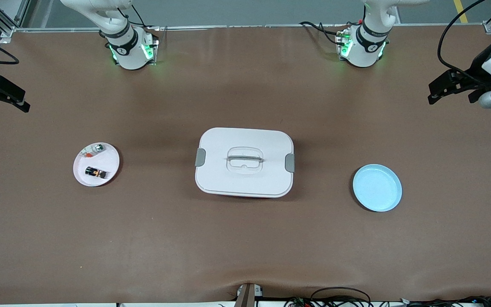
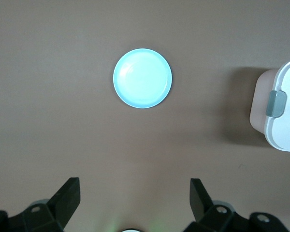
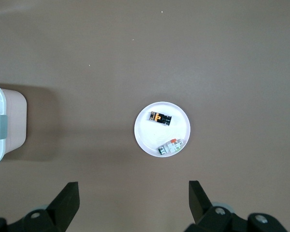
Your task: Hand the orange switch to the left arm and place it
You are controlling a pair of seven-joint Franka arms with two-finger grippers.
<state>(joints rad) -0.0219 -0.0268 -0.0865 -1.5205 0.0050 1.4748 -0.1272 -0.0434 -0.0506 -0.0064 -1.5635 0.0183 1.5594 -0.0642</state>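
The orange switch is a tiny black block with an amber middle, lying on a pink plate toward the right arm's end of the table. The white lidded box stands mid-table; its corner shows in the left wrist view and the right wrist view. My right gripper hangs open and empty, high over the right arm's end of the table. My left gripper hangs open and empty over the left arm's end.
A small silver-green piece with an orange bit shares the pink plate. A light blue plate lies empty toward the left arm's end. Cables run along the table's front edge.
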